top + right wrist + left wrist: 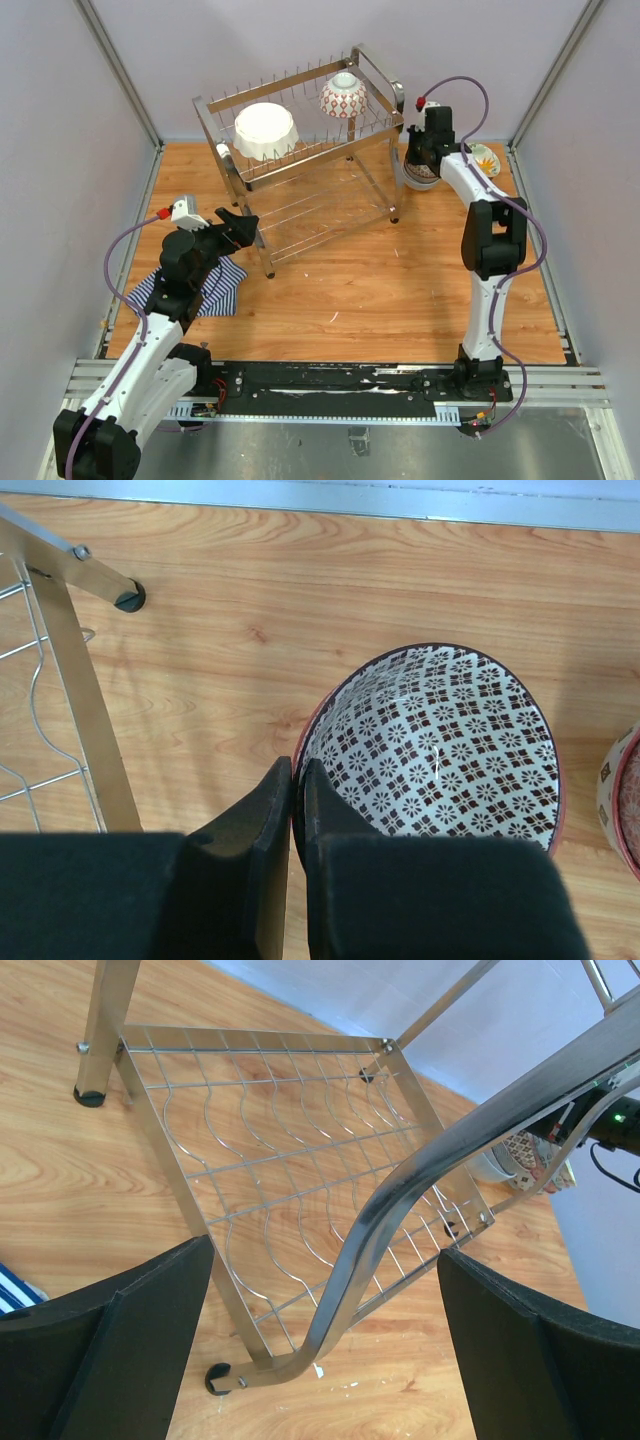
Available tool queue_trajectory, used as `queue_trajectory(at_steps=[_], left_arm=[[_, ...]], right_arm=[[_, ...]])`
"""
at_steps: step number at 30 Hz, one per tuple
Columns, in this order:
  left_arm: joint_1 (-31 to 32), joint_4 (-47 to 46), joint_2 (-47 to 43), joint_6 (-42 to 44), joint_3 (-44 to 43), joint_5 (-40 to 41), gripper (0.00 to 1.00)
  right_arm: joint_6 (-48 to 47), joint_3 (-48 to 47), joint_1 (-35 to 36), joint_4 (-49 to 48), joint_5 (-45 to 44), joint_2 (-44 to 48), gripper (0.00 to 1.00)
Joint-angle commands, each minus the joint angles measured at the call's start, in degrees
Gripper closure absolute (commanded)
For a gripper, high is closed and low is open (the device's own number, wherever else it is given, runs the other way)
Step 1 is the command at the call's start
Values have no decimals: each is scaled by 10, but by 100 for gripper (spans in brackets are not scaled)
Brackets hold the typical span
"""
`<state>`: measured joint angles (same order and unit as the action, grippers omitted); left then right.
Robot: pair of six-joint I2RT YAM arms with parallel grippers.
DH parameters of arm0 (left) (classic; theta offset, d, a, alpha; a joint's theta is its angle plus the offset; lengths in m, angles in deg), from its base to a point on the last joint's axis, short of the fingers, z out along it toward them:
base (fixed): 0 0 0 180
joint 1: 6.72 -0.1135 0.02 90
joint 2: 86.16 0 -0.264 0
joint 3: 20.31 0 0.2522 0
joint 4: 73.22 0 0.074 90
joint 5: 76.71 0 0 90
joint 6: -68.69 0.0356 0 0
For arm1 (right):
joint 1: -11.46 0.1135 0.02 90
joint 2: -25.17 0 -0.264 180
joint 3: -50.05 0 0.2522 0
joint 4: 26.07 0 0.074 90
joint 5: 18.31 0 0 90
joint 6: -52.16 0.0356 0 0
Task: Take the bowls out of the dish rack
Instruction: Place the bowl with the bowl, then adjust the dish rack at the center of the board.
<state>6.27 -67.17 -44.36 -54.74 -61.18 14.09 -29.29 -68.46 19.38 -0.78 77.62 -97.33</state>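
The dish rack stands at the back middle of the table. On its top tier lie a large white bowl and a white bowl with a red lattice. Just right of the rack, my right gripper is shut on the rim of a bowl with a dark red flower pattern inside. One finger is inside the rim and one outside. Whether this bowl rests on the wood I cannot tell. My left gripper is open at the rack's front left leg, holding nothing.
A floral bowl sits on the table right of the held one. A blue-white striped cloth lies under my left arm. The rack's lower tier holds nothing. A rack foot stands left of the held bowl.
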Motion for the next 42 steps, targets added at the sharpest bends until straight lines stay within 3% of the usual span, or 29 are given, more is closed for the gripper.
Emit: queue_trajectory(at_steps=[1, 5, 12, 30, 37, 42], left_arm=[[5, -24, -1, 2, 0, 1, 0], [5, -24, -1, 0, 0, 2, 0], [5, -22, -3, 0, 0, 1, 0], [4, -28, 10, -8, -15, 2, 0], [5, -46, 51, -8, -28, 3, 0], [5, -55, 73, -2, -33, 12, 0]], right_arm=[[-9, -37, 10, -3, -11, -11, 99], [-8, -42, 14, 6, -14, -18, 96], [-3, -35, 16, 5, -11, -14, 70], [24, 55, 13, -50, -4, 119, 57], [25, 110, 13, -66, 53, 175, 43], [36, 178, 13, -100, 74, 223, 39]])
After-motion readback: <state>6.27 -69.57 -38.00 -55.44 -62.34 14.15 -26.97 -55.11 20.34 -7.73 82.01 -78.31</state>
